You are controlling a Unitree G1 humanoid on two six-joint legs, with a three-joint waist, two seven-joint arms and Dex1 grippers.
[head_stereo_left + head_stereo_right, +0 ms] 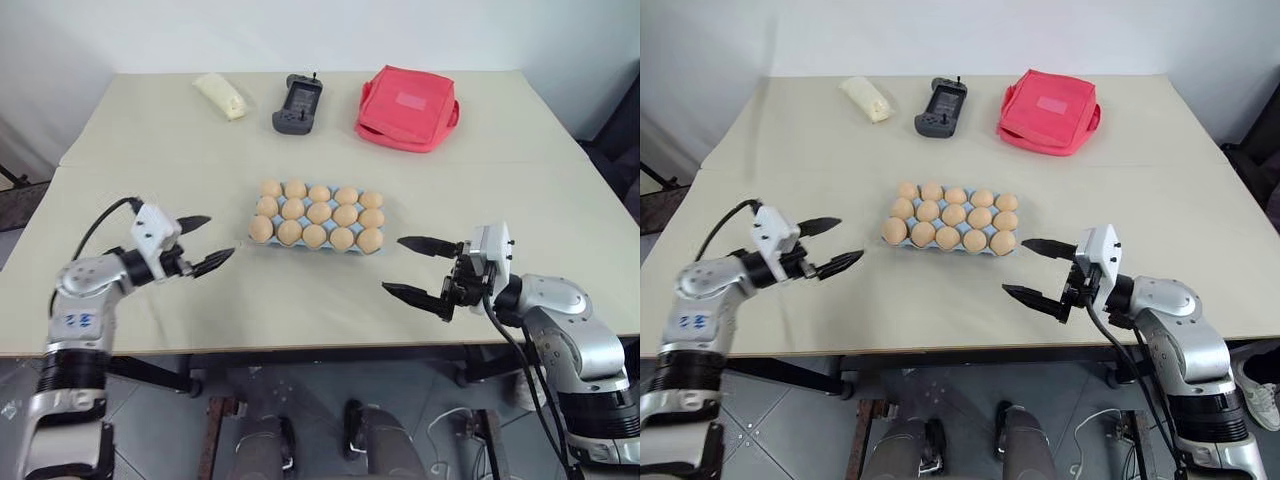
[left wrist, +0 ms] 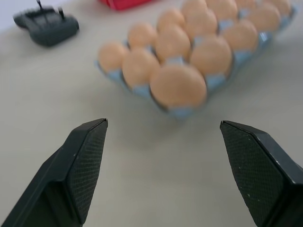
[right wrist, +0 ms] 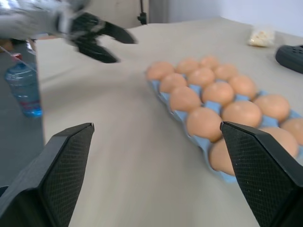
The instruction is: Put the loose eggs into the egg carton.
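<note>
Pale-blue moulded pulp holds the day's work: the egg carton (image 1: 316,243) sits at the middle of the beige table (image 1: 300,300), all three rows of five cups filled with tan-orange eggs (image 1: 316,213). The left gripper (image 1: 202,243) hangs just off the carton's left end, fingers spread and empty, pointing across toward it at a nearly level angle. The right gripper (image 1: 420,266) mirrors it off the carton's right end, a little nearer the table's front edge, its two black fingers spread wide with nothing between them. Bare tabletop lies on each side between carton and grippers, and a broad open strip runs from the carton to the front edge. Beyond the carton, toward the far edge, lie a red fabric pouch (image 1: 408,107), a dark handheld controller (image 1: 298,104) and a small cream packet (image 1: 220,95), all well apart from the carton. The eggs look smooth, oval and alike, seated upright in their cups.
</note>
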